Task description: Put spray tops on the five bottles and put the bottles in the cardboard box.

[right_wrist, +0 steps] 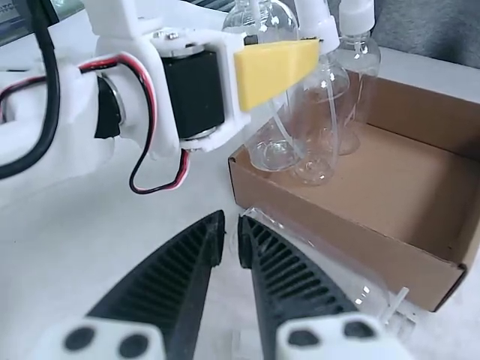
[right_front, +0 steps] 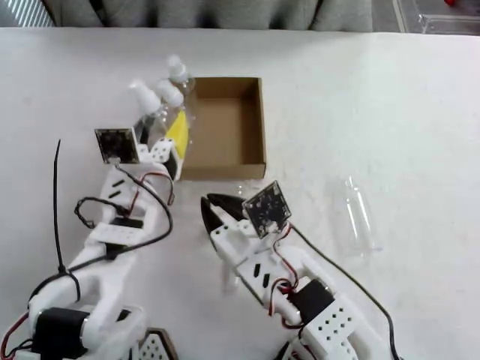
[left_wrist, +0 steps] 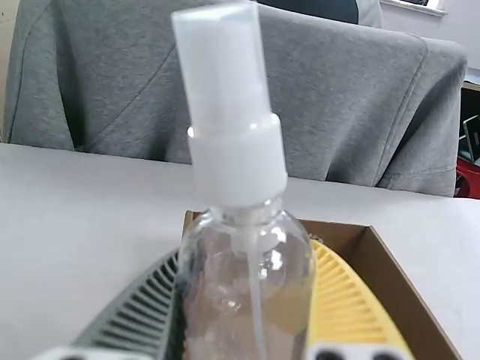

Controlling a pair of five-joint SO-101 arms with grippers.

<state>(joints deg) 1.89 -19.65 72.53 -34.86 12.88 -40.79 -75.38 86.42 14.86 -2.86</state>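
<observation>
The left gripper (right_front: 171,127) (left_wrist: 247,255) is shut on a clear bottle (left_wrist: 247,285) with a white spray top (left_wrist: 229,112), held upright over the left edge of the cardboard box (right_front: 225,131) (left_wrist: 390,262). Two more topped bottles (right_front: 178,71) (right_wrist: 352,75) stand close by at the box's left side. A bare clear bottle (right_front: 360,217) lies on the table to the right. The right gripper (right_front: 205,201) (right_wrist: 230,225) is shut with nothing in it, low over the table just in front of the box (right_wrist: 420,262).
A clear piece (right_wrist: 300,240) with a thin white tube lies along the box's front wall. The left arm's yellow finger (right_wrist: 274,67) hangs over the box's near left corner. White table (right_front: 375,112) spreads open to the right and behind the box.
</observation>
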